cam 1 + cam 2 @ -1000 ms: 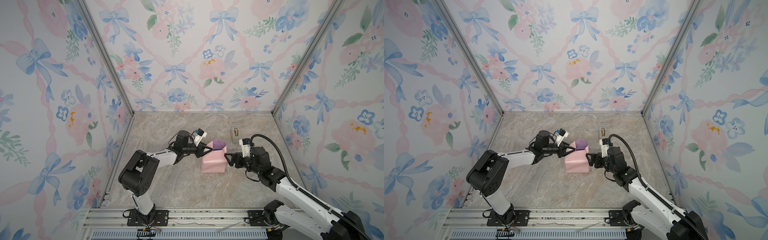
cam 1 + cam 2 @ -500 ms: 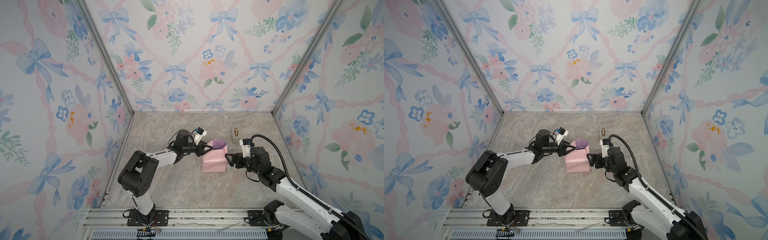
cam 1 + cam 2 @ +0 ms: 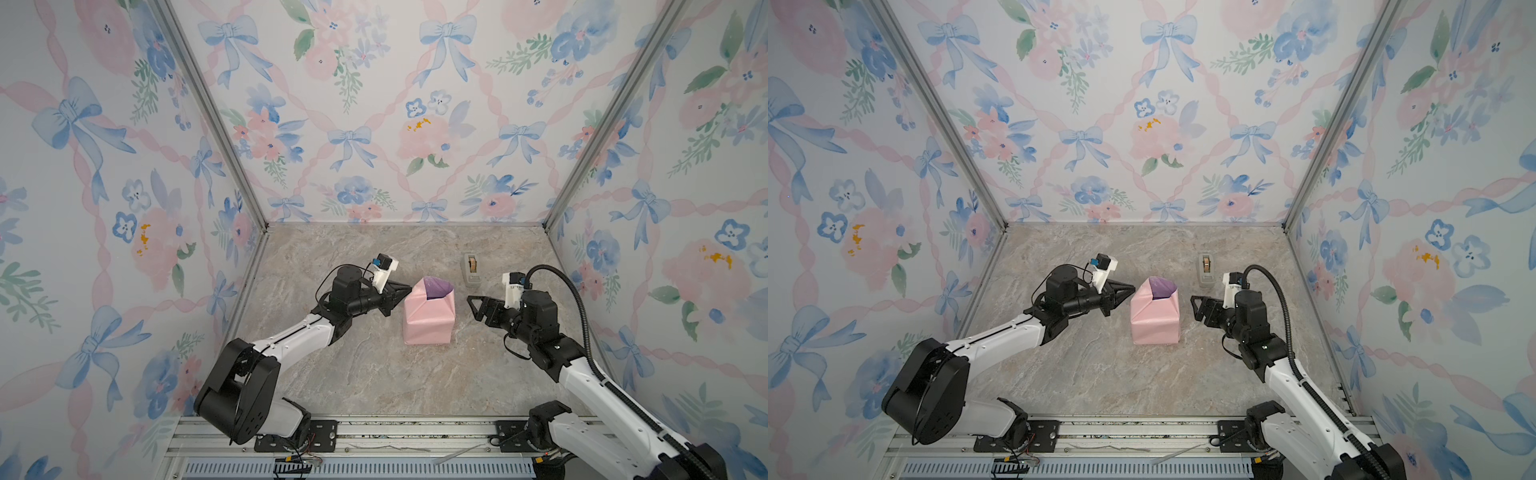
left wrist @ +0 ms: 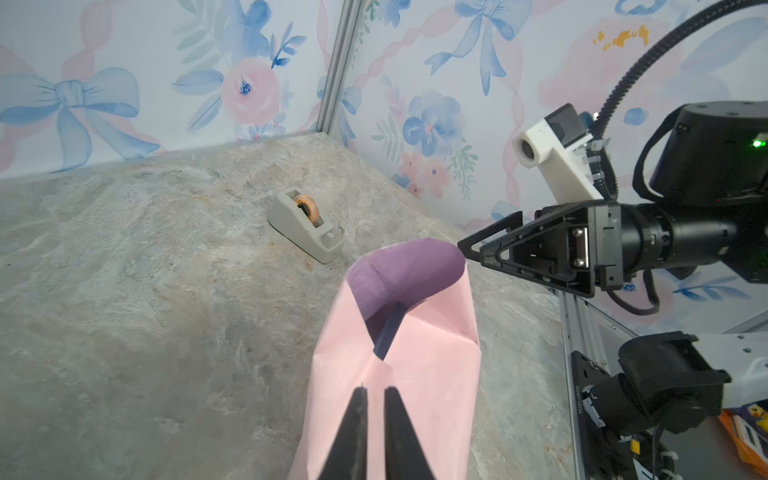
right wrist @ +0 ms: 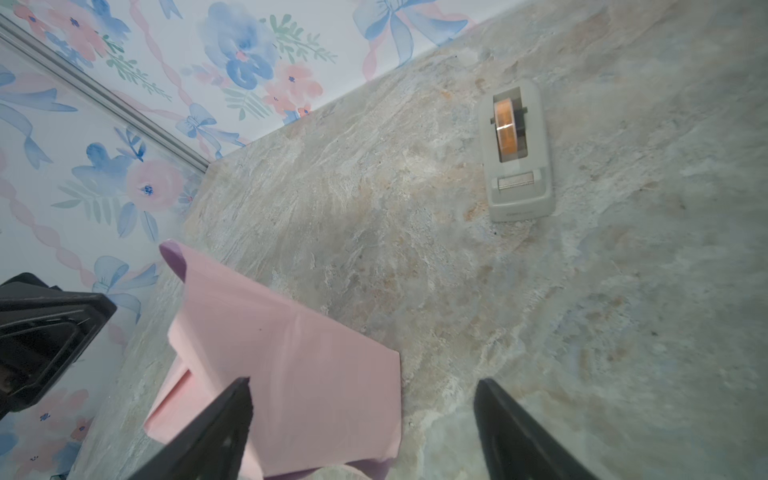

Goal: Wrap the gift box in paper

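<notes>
The paper (image 3: 428, 324) is folded into a parcel on the floor in both top views (image 3: 1154, 324), pale pink outside and lilac inside its open far end. Only a dark sliver of the gift box (image 4: 388, 332) shows through a gap in the left wrist view. My left gripper (image 3: 409, 286) is shut at the parcel's upper left edge; its fingertips (image 4: 359, 392) hover over the pink sheet (image 4: 415, 374) with nothing seen pinched. My right gripper (image 3: 473, 309) stands open just right of the parcel, apart from it, and frames the paper's corner (image 5: 282, 345).
A beige tape dispenser (image 3: 471, 270) stands behind the right gripper, toward the back wall, also seen in the right wrist view (image 5: 517, 153). Flowered walls close in three sides. A metal rail (image 3: 374, 432) runs along the front edge.
The left gripper's fingers, slightly apart earlier, have come together. Both arms have drawn back from the parcel, which stays about where it was.
</notes>
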Tool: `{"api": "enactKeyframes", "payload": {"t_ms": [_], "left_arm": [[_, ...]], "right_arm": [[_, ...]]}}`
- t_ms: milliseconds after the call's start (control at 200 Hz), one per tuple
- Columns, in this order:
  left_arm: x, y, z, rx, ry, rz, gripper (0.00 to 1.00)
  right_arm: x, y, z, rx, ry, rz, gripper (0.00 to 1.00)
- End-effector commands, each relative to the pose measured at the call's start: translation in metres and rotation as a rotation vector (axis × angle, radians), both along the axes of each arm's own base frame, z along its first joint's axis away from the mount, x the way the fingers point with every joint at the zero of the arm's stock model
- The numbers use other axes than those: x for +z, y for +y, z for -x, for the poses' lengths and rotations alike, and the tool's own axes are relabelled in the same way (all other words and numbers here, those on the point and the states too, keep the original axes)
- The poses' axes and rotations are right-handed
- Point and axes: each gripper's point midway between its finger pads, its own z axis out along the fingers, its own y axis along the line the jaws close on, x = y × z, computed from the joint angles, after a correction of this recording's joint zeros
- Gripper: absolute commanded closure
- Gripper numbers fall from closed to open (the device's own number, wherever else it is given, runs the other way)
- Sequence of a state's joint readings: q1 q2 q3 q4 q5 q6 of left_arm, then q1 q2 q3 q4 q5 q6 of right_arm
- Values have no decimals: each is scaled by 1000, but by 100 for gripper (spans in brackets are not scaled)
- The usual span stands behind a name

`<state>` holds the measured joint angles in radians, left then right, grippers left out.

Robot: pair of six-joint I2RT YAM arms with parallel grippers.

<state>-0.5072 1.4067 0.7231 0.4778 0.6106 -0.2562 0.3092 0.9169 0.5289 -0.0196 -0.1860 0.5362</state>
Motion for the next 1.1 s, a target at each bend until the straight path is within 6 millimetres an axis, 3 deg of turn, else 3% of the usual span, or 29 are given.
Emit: {"api": "enactKeyframes", "payload": {"t_ms": [0, 185, 205, 320, 560, 765, 1095], "left_arm": [[-24, -5, 12, -30, 46, -60, 94], [-51, -19, 15, -60, 91, -109, 96], [-40, -23, 9, -59, 66, -99, 97], [-53, -28, 9, -78, 89, -123, 97], [-68, -24, 15, -74, 104, -167, 98], [-73, -22, 15, -67, 112, -182, 97], [-72, -22, 15, -67, 106, -182, 96]], "right_arm": [[-6, 5, -1, 15, 48, -9, 15], [-12, 14, -7, 36, 63, 39, 17], [-13, 15, -7, 38, 65, 47, 17], [-14, 22, -12, 62, 64, 67, 17], [-19, 40, -28, 108, 74, 100, 19], [-15, 63, -22, 186, 43, 134, 19], [-50, 70, -12, 236, 143, 186, 19]]}}
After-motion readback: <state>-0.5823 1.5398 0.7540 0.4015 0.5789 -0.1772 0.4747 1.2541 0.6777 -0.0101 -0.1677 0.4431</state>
